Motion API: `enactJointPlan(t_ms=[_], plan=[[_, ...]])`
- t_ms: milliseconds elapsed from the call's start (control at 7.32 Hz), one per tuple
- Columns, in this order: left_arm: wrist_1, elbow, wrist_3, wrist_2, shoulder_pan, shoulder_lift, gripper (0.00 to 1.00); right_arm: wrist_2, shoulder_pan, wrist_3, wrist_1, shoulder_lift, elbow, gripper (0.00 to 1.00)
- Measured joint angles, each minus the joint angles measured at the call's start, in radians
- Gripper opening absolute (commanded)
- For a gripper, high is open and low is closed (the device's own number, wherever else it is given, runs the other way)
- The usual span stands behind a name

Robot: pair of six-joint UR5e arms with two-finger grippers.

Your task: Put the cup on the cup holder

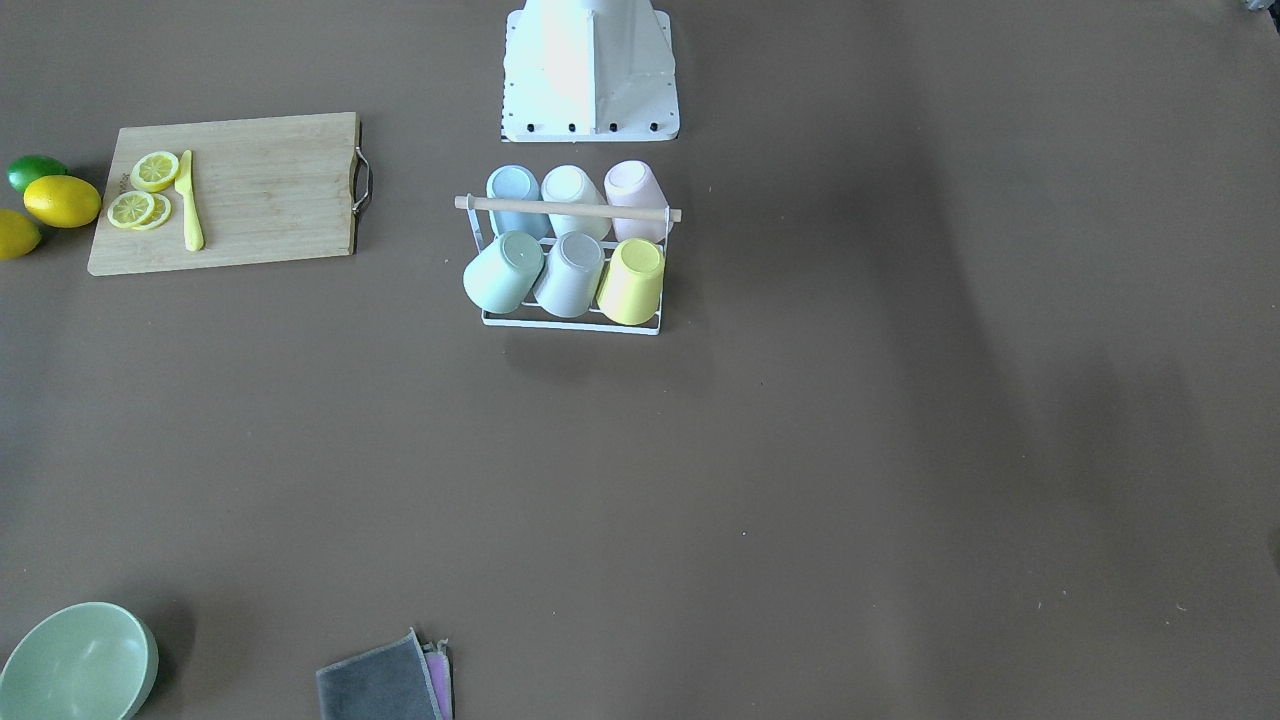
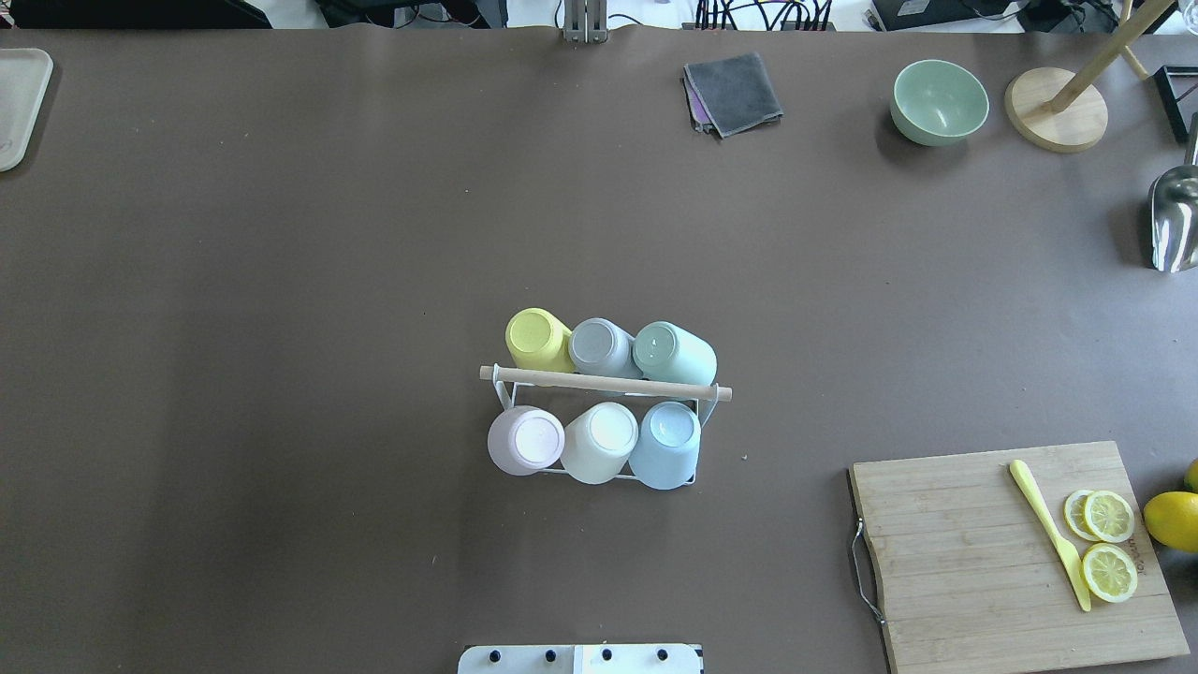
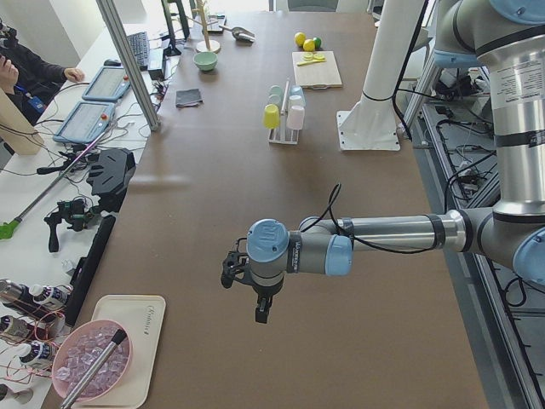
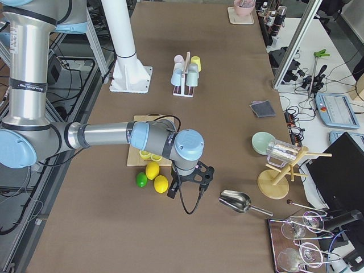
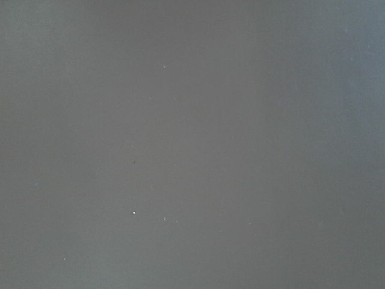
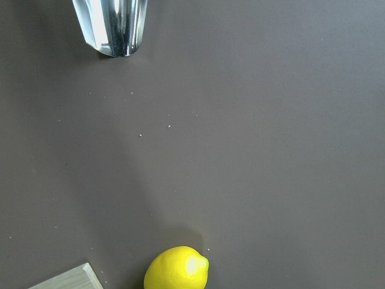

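The left hand (image 3: 237,271) and the right hand (image 4: 203,174) hang over the brown surface (image 2: 281,281) with nothing visibly held; finger spacing cannot be told. Six pastel plastic cups (image 2: 540,339) sit upturned on the small white wire cup holder with wooden rod handle (image 2: 606,382), mid-surface

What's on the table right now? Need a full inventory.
cup holder: one, white wire with a wooden rod, table centre
cups: six, bottoms up on the holder; yellow, grey, mint far row; pink, cream, blue near row
cutting board: one, wood, robot's right
lemon slices: three, yellow, on the board
knife: one, yellow, on the board
lemons: two, yellow, beside the board
lime: one, green, by the lemons
bowl: one, green, far right
cloth: one, grey, over a purple one, far side
mug stand: one, wood, beside the bowl
glass mug: one, clear, on the stand
scoop: one, metal, right end
tray: one, cream, far left corner
left gripper: above bare table, left end
right gripper: near lemons and scoop
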Motion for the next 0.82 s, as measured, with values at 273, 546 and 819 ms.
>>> enactJointPlan(t_ms=[273, 546, 819], plan=[[0.007, -0.002, -0.019, -0.001, 0.001, -0.003, 0.98, -0.002, 0.000, -0.006, 0.003, 0.005, 0.000, 1.00], [0.004, -0.006, -0.028, -0.001, 0.001, -0.008, 0.98, -0.035, 0.000, -0.014, 0.073, 0.008, 0.001, 1.00], [0.001, -0.010, -0.029, 0.000, 0.002, -0.020, 0.98, -0.070, 0.000, -0.018, 0.151, 0.004, 0.000, 1.00]])
